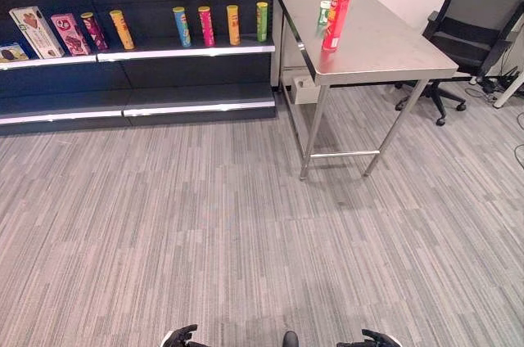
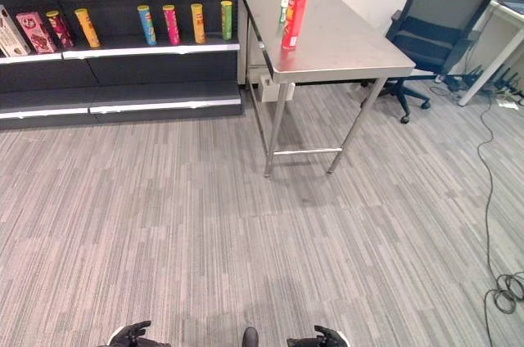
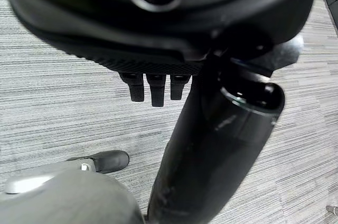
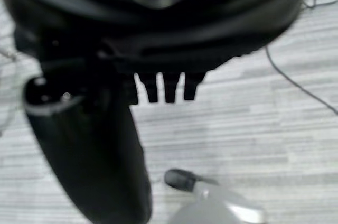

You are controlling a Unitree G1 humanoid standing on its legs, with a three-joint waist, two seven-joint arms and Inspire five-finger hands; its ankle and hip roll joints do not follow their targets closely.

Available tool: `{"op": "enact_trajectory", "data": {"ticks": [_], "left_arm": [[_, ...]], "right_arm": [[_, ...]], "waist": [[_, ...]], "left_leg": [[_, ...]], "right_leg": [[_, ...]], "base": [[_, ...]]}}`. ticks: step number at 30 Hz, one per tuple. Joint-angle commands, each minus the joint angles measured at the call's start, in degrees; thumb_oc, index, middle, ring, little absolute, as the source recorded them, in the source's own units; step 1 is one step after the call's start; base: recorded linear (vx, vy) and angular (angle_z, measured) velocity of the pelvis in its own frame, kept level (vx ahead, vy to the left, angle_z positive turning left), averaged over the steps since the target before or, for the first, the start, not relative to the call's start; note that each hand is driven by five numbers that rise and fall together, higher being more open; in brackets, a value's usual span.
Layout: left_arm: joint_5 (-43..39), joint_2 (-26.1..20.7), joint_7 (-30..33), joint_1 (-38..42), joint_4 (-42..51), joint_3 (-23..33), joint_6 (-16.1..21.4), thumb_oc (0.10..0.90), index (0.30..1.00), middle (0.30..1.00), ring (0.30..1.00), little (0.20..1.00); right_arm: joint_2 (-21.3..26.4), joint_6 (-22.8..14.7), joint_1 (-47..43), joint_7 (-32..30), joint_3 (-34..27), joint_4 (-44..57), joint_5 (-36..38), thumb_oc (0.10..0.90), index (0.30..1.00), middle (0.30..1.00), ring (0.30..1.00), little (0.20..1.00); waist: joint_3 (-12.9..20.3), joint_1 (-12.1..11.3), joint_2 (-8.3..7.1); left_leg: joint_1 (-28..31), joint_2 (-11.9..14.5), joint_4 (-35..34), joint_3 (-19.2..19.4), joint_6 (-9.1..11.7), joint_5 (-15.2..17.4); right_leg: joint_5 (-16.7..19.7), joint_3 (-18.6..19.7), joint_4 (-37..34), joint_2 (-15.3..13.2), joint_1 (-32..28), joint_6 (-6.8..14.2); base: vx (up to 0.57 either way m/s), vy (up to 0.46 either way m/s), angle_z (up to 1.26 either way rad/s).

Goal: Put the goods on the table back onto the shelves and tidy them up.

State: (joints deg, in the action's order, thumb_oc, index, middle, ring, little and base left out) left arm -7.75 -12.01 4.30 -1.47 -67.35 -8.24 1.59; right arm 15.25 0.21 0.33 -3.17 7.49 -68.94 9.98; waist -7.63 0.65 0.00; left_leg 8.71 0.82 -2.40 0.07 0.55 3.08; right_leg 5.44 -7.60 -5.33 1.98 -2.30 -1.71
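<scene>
Your red can [image 1: 336,18] stands upright on the steel table [image 1: 385,48], right of the shelf [image 1: 188,52]. Left hand [image 3: 153,87] and right hand [image 4: 166,87] hang empty, fingers relaxed.

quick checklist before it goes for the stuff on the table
1. Goods left on the table: a red can stands upright near its shelf-side edge, a small green item behind it. Ok.
2. Left hand empty, fingers straight: ok.
3. Right hand empty, fingers straight: ok.
4. Reach: both hands hang low, far from the table. Not ok, walk closer first.
5. Shelf space beside the green can: ok.
6. What the green item is: cannot tell.
</scene>
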Motion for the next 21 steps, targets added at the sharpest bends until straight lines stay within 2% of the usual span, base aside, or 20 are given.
{"op": "enact_trajectory", "data": {"ticks": [1, 5, 6, 7, 8, 9, 10, 11, 13, 14, 15, 17, 18, 19, 20, 21], "left_arm": [[0.2, -2.3, 0.9, 3.0, -0.4, 0.7, 2.0, 0.8, 0.9, 0.9, 0.9, 0.9], [-0.5, -2.8, 1.0, 4.4, 0.1, 0.4, 2.0, 0.8, 0.9, 0.9, 0.9, 0.9], [-1.3, -3.0, 0.9, 5.3, 0.8, 0.1, 2.0, 0.8, 0.9, 0.9, 0.9, 0.9], [-1.3, -3.0, 0.9, 5.3, 0.8, 0.1, 2.0, 0.8, 0.9, 0.9, 0.9, 0.9], [-1.6, -3.3, 0.5, 5.8, 1.9, -0.6, 2.1, 0.8, 0.9, 0.9, 0.9, 0.9], [-1.6, -3.3, 0.5, 5.8, 1.9, -0.6, 2.1, 0.8, 0.9, 0.9, 0.9, 0.9], [-1.5, -3.3, 0.4, 5.7, 2.6, -1.3, 2.1, 0.8, 0.9, 0.9, 0.9, 0.9], [-1.5, -3.3, 0.4, 5.7, 2.9, -1.4, 2.1, 0.8, 0.9, 0.9, 0.9, 0.9], [-1.8, -2.9, 0.5, 5.2, 2.9, -1.4, 1.9, 0.8, 0.9, 0.9, 0.9, 0.9], [-1.8, -2.9, 0.5, 5.2, 2.9, -1.4, 1.9, 0.8, 0.9, 0.9, 0.9, 0.9], [-2.6, -2.3, 0.2, 4.6, 2.9, -0.9, 1.8, 0.8, 0.9, 0.9, 0.9, 0.9], [-2.6, -2.3, 0.2, 4.5, 3.0, -0.9, 1.8, 0.8, 0.9, 0.9, 0.9, 0.9], [-2.7, -1.6, 0.4, 3.2, 2.4, -0.2, 1.8, 0.8, 0.9, 0.9, 0.9, 0.9], [-2.7, -1.6, 0.4, 3.2, 2.4, -0.2, 1.8, 0.8, 0.9, 0.9, 0.9, 0.9], [-2.7, -1.5, 0.6, 2.9, 2.4, 0.0, 2.1, 0.8, 0.9, 0.9, 0.9, 0.9], [-2.6, -1.5, 0.5, 2.8, 2.5, 0.0, 2.0, 0.8, 0.9, 0.9, 0.9, 0.9]], "right_arm": [[2.3, -0.9, -1.4, -0.8, 1.8, 0.5, -0.5, 0.8, 0.9, 0.9, 0.9, 0.9], [2.4, -1.1, -2.4, -1.0, 2.7, 1.0, -0.3, 0.8, 0.9, 0.9, 0.9, 0.9], [2.6, -1.4, -2.7, -1.2, 3.1, 1.8, -0.1, 0.8, 0.9, 0.9, 0.9, 0.9], [2.6, -1.4, -2.8, -1.2, 3.1, 1.8, -0.1, 0.8, 0.9, 0.9, 0.9, 0.9], [3.3, -1.8, -3.1, -1.1, 3.7, 3.5, 0.1, 0.8, 0.9, 0.9, 0.9, 0.9], [3.3, -1.8, -3.1, -1.1, 3.7, 3.5, 0.1, 0.8, 0.9, 0.9, 0.9, 0.9], [4.1, -1.9, -2.8, -1.1, 3.9, 5.4, -0.2, 0.8, 0.9, 0.9, 0.9, 0.9], [4.7, -1.9, -2.7, -1.1, 3.9, 6.1, 0.0, 0.8, 0.9, 0.9, 0.9, 0.9], [5.0, -1.8, -2.4, -1.2, 3.7, 6.4, 0.3, 0.8, 0.9, 0.9, 0.9, 0.9], [5.0, -1.8, -2.4, -1.2, 3.7, 6.4, 0.3, 0.8, 0.9, 0.9, 0.9, 0.9], [5.1, -1.6, -2.1, -1.3, 3.1, 5.9, 0.5, 0.8, 0.9, 0.9, 0.9, 0.9], [5.1, -1.6, -2.0, -1.3, 3.1, 6.0, 0.5, 0.8, 0.9, 0.9, 0.9, 0.9], [5.0, -1.6, -1.6, -1.5, 3.0, 5.4, 0.2, 0.8, 0.9, 0.9, 0.9, 0.9], [5.0, -1.6, -1.6, -1.5, 3.0, 5.4, 0.2, 0.8, 0.9, 0.9, 0.9, 0.9], [5.1, -1.7, -1.8, -1.8, 3.0, 5.0, 0.0, 0.8, 0.9, 0.9, 0.9, 0.9], [5.1, -1.6, -1.9, -1.9, 2.9, 4.6, -0.2, 0.8, 0.9, 0.9, 0.9, 0.9]], "waist": [[1.1, -1.1, -3.11], [-0.3, -1.1, -3.81], [-2.3, -1.2, -4.59], [-2.2, -1.1, -4.59], [-4.2, -1.3, -5.43], [-4.1, -1.3, -5.4], [-5.8, -1.4, -5.81], [-6.5, -1.3, -5.85], [-7.2, -1.1, -5.85], [-7.1, -1.1, -5.84], [-6.5, -1.5, -5.42], [-6.6, -1.5, -5.49], [-5.3, -3.2, -4.25], [-5.4, -3.2, -4.26], [-5.1, -4.0, -3.86], [-5.0, -4.7, -3.83]], "left_leg": [[-3.2, -0.7, -2.6, 0.7, 2.4, -2.2], [-4.6, 0.4, -2.4, 0.1, 3.0, -2.7], [-7.7, 0.8, 2.3, -0.6, 3.2, -1.8], [-7.9, 0.7, 2.6, -0.7, 3.2, -1.6], [-11.8, 0.7, 9.4, -1.1, 3.7, -0.3], [-12.0, 0.7, 9.7, -1.2, 3.7, -0.2], [-15.8, 0.7, 16.6, -0.8, 3.8, 0.0], [-18.5, 1.1, 21.3, -0.8, 3.4, -0.7], [-21.3, 1.8, 25.8, 0.5, 2.3, -1.5], [-21.4, 1.8, 25.9, 0.5, 2.3, -1.5], [-22.9, 0.3, 21.9, 1.8, 1.5, -0.2], [-22.6, 0.3, 21.7, 1.9, 1.5, -0.1], [-24.5, -0.9, 9.5, 1.8, 3.0, -6.6], [-24.4, -1.0, 9.4, 1.8, 3.0, -6.7], [-27.0, -1.4, 5.2, 1.8, 3.4, -7.5], [-27.0, -1.8, 0.9, 1.9, 3.9, -8.8]], "right_leg": [[-7.3, 2.2, 1.6, -3.8, -3.7, 8.3], [-7.9, 2.5, 3.2, -2.7, -1.6, 7.5], [-8.2, 2.5, 4.2, -2.4, -0.4, 7.0], [-8.2, 2.5, 4.2, -2.4, -0.3, 7.0], [-8.6, 2.4, 5.2, -2.2, 0.4, 6.3], [-8.6, 2.4, 5.2, -2.2, 0.5, 6.3], [-9.4, 2.2, 6.3, -2.3, 0.4, 5.4], [-9.8, 2.1, 6.9, -2.2, 0.6, 4.9], [-10.3, 2.0, 7.0, -2.1, 0.2, 4.2], [-10.3, 1.9, 7.1, -2.1, 0.2, 4.2], [-10.9, 1.8, 6.0, -2.1, -1.0, 4.7], [-11.0, 1.9, 6.0, -2.2, -1.3, 4.7], [-12.0, 2.3, 3.2, -1.1, -4.3, 5.6], [-12.0, 2.3, 3.2, -1.1, -4.4, 5.6], [-12.7, 2.8, 2.5, -0.7, -5.9, 5.8], [-13.6, 3.5, 1.9, -1.0, -7.9, 5.8]], "base": [[0.01, -0.041, 0.0], [-0.01, -0.119, 0.03], [-0.07, -0.156, 0.08], [-0.09, -0.228, 0.14], [-0.03, -0.129, 0.31], [-0.01, -0.234, 0.45], [0.05, -0.164, 0.57], [0.08, -0.198, 0.41], [0.08, -0.096, 0.13], [0.21, -0.035, -0.03], [0.18, 0.0, 0.0], [0.29, 0.023, 0.06], [0.38, 0.044, 0.05], [0.54, 0.067, 0.02], [0.29, 0.049, 0.08], [0.6, 0.137, 0.11]]}}
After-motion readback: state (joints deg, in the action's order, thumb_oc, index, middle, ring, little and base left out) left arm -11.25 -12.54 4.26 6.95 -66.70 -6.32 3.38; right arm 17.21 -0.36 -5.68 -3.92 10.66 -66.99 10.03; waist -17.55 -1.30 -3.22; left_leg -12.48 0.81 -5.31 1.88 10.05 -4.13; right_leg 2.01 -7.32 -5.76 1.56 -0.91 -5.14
